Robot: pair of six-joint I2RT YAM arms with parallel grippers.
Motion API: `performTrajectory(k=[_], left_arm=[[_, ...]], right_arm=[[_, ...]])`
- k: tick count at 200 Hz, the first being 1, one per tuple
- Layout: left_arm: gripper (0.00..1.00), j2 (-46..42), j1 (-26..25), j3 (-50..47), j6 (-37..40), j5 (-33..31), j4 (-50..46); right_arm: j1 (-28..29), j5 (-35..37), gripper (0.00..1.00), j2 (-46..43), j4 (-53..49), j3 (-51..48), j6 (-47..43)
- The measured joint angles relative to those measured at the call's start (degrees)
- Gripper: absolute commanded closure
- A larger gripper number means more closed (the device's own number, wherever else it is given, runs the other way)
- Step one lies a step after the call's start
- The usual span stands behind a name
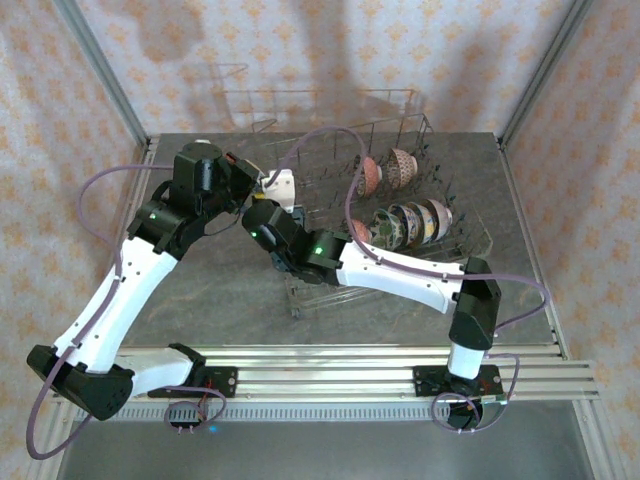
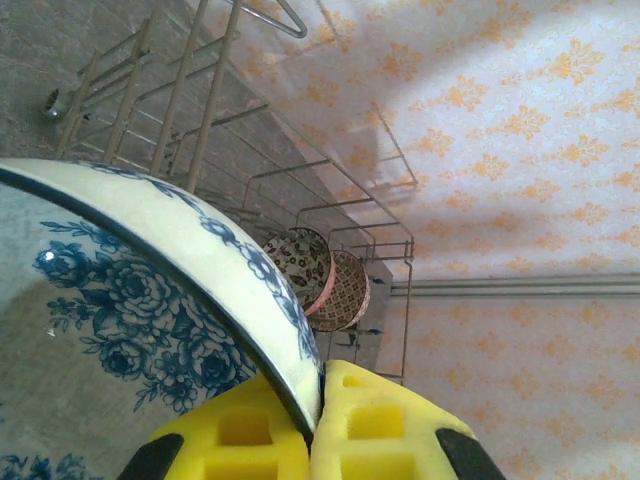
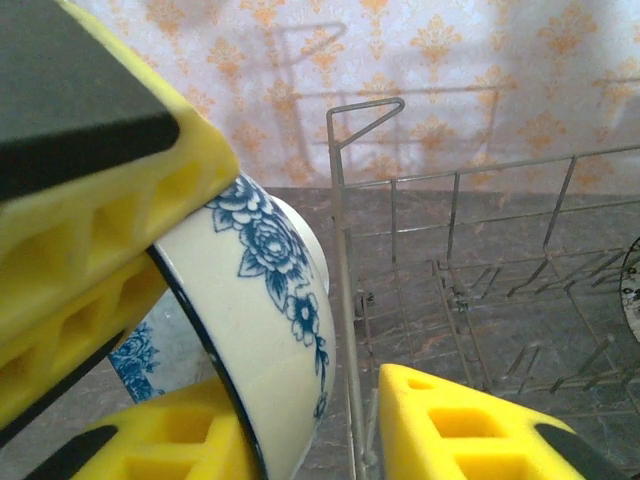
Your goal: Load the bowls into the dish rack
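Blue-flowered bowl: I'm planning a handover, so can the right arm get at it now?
Probably yes: the left end effector pinches the bowl by its rim, and the free edge sits between the open fingers of the right end effector.

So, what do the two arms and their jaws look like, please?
The left arm and the right arm have white links with black joints and black bases. A thin purple cable loops along each. Small green lights glow on the joints. The jaws carry yellow pads with square hollows.
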Motion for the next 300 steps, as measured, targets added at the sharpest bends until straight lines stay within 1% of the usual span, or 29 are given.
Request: performTrajectory(k=[6,11,41,51,73,105,131,146,166,200,222,245,275,300], left_arm=[[1.0,0.0,-0.09,-0.04,-0.2,0.0,0.09],[1.0,0.0,-0.11,-0.07,-0.22,0.02,0.17],[1.0,0.0,-0.26,-0.24,-0.52,0.22,1.18],[0.98,0.0,-0.39,-0.35,-0.76,0.17,1.4],[0.96,0.0,-0.63,-0.44,-1.27,0.24,1.53],[0.9,0.0,-0.96,-0.44,-1.75,0.42,1.92],[0.75,-0.04,-1.33,-0.44,-1.38,0.63,2.21],[0.71,-0.28,-1.31,-0.44,-1.33,0.57,2.4],[0.59,-0.55,-1.31,-0.44,-1.14,0.61,2.58],[0.45,-1.14,-1.33,-0.44,-0.79,0.42,2.93],[0.4,-1.68,-1.33,-0.39,-0.13,0.11,2.91],[0.38,-1.57,-1.33,1.27,0.96,0.15,2.25],[0.33,0.11,-1.33,6.54,3.23,0.85,1.9],[0.29,0.42,-1.33,7.19,4.68,1.05,1.73]], right_arm=[[0.07,0.37,0.72,0.09,0.26,0.02,-0.15],[0.09,0.66,0.75,0.17,0.35,0.02,-0.26],[0.13,1.62,0.89,0.39,1.4,0.11,-0.59],[0.15,2.16,0.94,0.55,1.49,0.15,-0.92],[0.15,3.32,1.0,0.72,1.51,0.15,-0.9],[0.15,4.52,1.0,0.72,1.51,0.15,-0.94],[0.09,5.79,1.0,0.72,1.4,0.15,-1.09],[-0.17,7.15,1.0,0.72,1.07,0.15,-1.09],[-0.7,8.31,1.0,0.72,1.03,0.15,-1.09],[-1.31,9.2,1.0,0.7,0.59,0.11,-1.01],[-1.51,9.31,1.0,0.7,0.0,0.07,-0.83],[-2.16,9.33,1.0,0.7,-1.36,0.07,-0.39],[-4.55,9.44,1.0,0.7,-4.09,0.09,0.87],[-6.51,9.77,1.0,0.35,-5.75,0.11,1.07]])
